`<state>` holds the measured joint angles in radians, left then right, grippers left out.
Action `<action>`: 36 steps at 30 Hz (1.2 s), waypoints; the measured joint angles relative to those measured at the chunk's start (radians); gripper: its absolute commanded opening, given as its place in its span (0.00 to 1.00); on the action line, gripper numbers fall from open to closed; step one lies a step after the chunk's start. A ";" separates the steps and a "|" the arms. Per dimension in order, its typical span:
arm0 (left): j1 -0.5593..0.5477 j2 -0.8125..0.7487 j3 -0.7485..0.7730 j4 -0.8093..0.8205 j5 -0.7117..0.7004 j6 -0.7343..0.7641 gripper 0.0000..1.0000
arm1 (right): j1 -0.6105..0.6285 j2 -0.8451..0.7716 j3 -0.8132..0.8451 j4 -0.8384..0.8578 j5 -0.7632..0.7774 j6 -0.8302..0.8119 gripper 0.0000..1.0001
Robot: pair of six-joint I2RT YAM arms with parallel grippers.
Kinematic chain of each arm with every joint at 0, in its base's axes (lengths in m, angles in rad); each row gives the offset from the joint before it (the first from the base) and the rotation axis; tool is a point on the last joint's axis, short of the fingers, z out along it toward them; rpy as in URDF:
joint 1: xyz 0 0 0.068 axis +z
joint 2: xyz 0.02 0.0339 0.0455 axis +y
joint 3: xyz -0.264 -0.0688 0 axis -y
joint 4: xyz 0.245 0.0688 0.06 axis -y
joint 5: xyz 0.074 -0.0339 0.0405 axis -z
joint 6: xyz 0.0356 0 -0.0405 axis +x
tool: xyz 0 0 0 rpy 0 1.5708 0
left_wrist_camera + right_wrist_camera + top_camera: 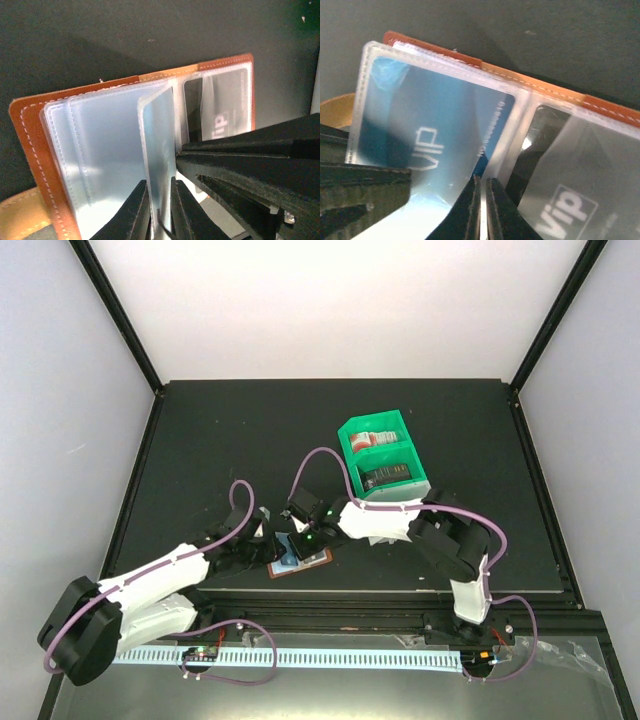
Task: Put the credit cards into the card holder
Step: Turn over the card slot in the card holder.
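Observation:
The brown leather card holder [300,562] lies open near the table's front edge. My left gripper [160,205] is shut on one clear sleeve [159,135] and holds it upright from the holder [30,125]. My right gripper [481,210] is shut at the corner of a blue card [415,120] that sits mostly inside a clear sleeve. A dark card [560,200] fills the neighbouring sleeve and also shows in the left wrist view [225,105]. In the top view both grippers, left [262,545] and right [300,537], meet over the holder.
A green divided tray [418,468] stands behind the right arm, with red-and-white cards [372,437] in the far compartment and dark cards [388,476] in the near one. The table's front edge runs just below the holder.

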<state>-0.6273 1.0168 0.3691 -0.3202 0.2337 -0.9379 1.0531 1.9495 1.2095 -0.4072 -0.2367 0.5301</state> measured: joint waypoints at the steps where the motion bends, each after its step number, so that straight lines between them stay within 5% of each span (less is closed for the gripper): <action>1: 0.000 -0.002 0.000 0.002 0.000 -0.002 0.12 | 0.000 -0.005 -0.005 0.002 0.009 0.001 0.11; 15: 0.000 0.061 0.004 0.090 0.096 0.008 0.34 | -0.002 -0.201 -0.058 -0.040 0.253 0.062 0.23; 21: 0.000 0.102 0.037 0.161 0.166 0.029 0.53 | -0.036 -0.293 -0.142 -0.057 0.360 0.123 0.28; 36: 0.000 0.385 0.183 0.378 0.260 0.103 0.67 | -0.217 -0.498 -0.146 -0.170 0.454 0.081 0.33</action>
<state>-0.6273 1.4021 0.5522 0.0582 0.4938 -0.8345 0.8360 1.4513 1.0634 -0.5774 0.2169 0.6109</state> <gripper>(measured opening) 0.619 0.309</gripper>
